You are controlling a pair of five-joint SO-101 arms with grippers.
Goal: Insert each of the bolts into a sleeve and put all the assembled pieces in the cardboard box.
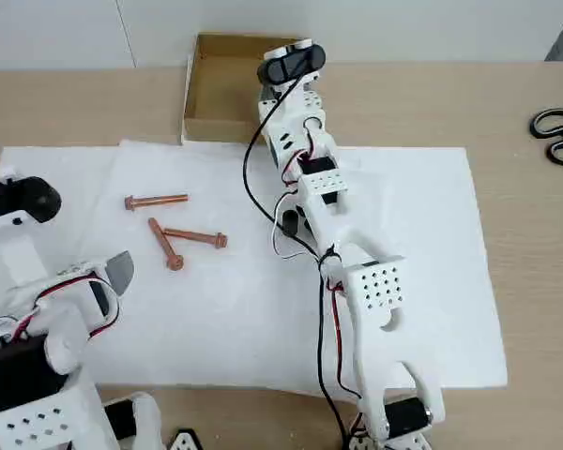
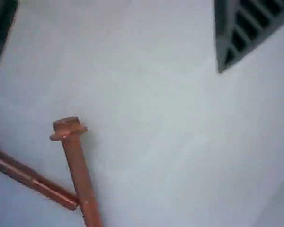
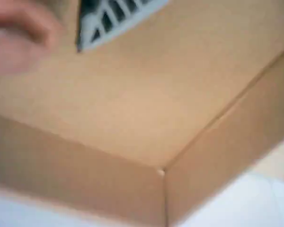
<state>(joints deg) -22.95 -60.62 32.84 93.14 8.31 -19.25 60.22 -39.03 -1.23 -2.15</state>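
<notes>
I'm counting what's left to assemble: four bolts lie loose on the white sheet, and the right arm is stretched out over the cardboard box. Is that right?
Not quite: three bolts lie loose on the white sheet, not four, as the high view shows. The right arm is indeed stretched out over the cardboard box.
</notes>
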